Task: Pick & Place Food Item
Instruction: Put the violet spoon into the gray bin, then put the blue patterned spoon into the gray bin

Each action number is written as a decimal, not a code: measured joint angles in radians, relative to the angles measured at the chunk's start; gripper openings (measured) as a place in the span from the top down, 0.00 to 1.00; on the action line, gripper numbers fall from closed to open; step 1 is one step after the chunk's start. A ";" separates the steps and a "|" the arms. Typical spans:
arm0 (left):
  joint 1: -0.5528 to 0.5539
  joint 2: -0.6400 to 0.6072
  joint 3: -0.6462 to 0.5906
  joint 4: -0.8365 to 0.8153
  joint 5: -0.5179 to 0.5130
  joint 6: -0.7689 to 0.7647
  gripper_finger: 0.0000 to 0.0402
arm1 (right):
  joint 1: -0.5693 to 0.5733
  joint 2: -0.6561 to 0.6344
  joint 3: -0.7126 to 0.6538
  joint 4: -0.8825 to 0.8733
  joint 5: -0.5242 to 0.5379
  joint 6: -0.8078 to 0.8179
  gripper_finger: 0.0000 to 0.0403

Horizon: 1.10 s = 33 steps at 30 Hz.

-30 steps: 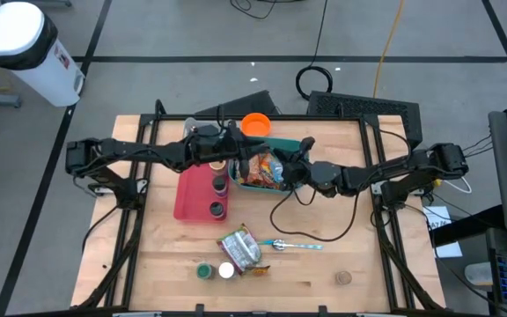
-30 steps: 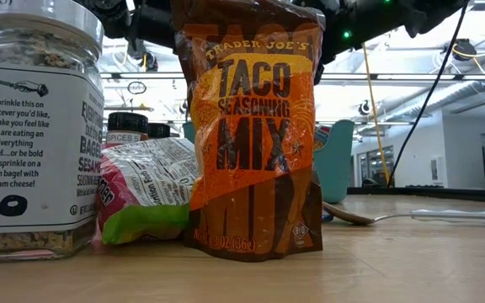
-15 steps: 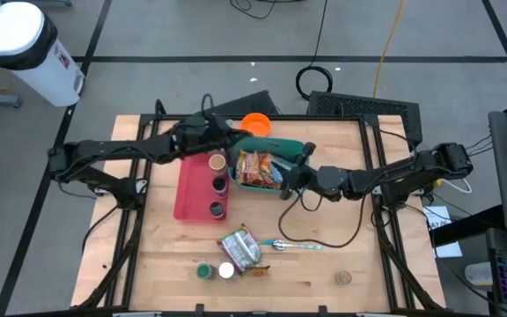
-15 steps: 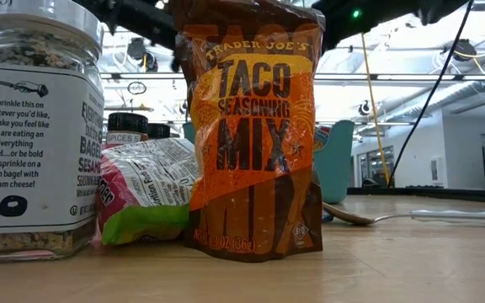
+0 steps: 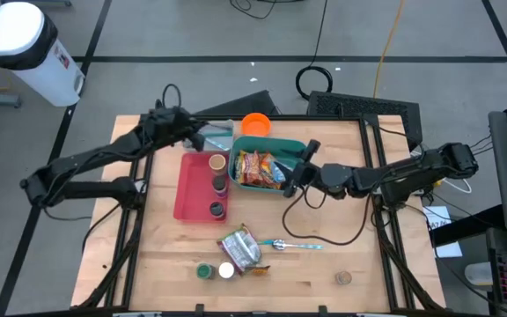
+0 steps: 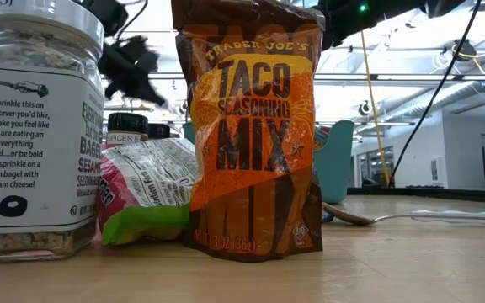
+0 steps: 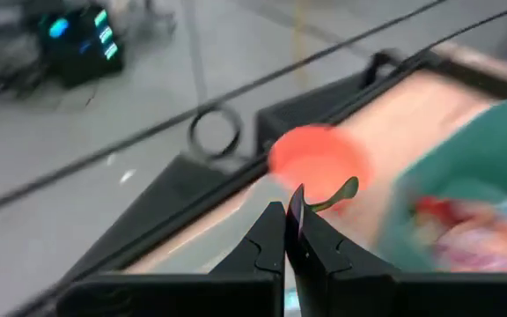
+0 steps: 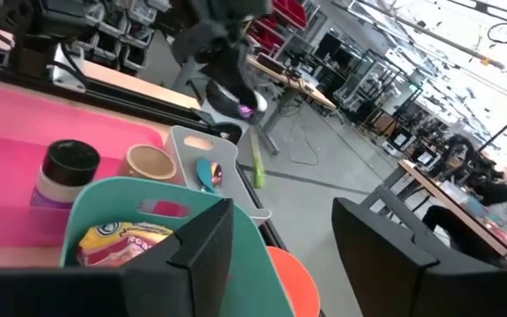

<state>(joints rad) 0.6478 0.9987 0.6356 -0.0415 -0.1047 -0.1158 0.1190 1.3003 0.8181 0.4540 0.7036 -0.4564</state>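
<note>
My count: grippers 2 — left gripper, right gripper | pink tray 1 | teal bin 1 | orange bowl 1 | spoons at least 2 | taco seasoning pouch 1

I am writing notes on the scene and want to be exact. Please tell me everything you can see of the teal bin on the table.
The teal bin looks like plastic, a rectangular tub with rounded corners and a handle slot in its end wall. It sits upright at the table's far middle, beside the pink tray, with an orange bowl just beyond it. Colourful snack packets lie inside. The right gripper is at its right edge, open.
</note>
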 joint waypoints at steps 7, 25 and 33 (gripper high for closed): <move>0.182 -0.021 -0.098 -0.006 0.158 -0.047 0.99 | -0.009 0.000 0.000 -0.003 -0.001 0.007 0.56; 0.220 0.211 -0.102 0.078 0.268 -0.148 0.87 | -0.009 0.000 0.000 -0.009 -0.002 0.008 0.57; 0.219 0.204 -0.102 0.077 0.235 -0.160 0.63 | -0.009 0.001 0.000 -0.018 -0.001 0.008 0.57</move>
<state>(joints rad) 0.8673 1.2030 0.5339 0.0353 0.1303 -0.2754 0.1101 1.3010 0.8181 0.4355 0.7029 -0.4488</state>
